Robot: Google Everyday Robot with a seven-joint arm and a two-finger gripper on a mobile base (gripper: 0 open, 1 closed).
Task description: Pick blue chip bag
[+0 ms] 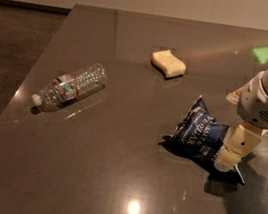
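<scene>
The blue chip bag [198,135] lies crumpled on the dark table [113,176], right of the middle, its white lettering facing up. My gripper [226,161] hangs from the white arm at the right edge of the camera view. It is low over the bag's right end and covers part of it. I cannot tell whether it touches the bag.
A clear plastic water bottle [68,87] lies on its side at the left of the table. A pale yellow sponge [168,64] sits further back near the middle. The table's left and front edges are in view, with dark floor beyond the left edge.
</scene>
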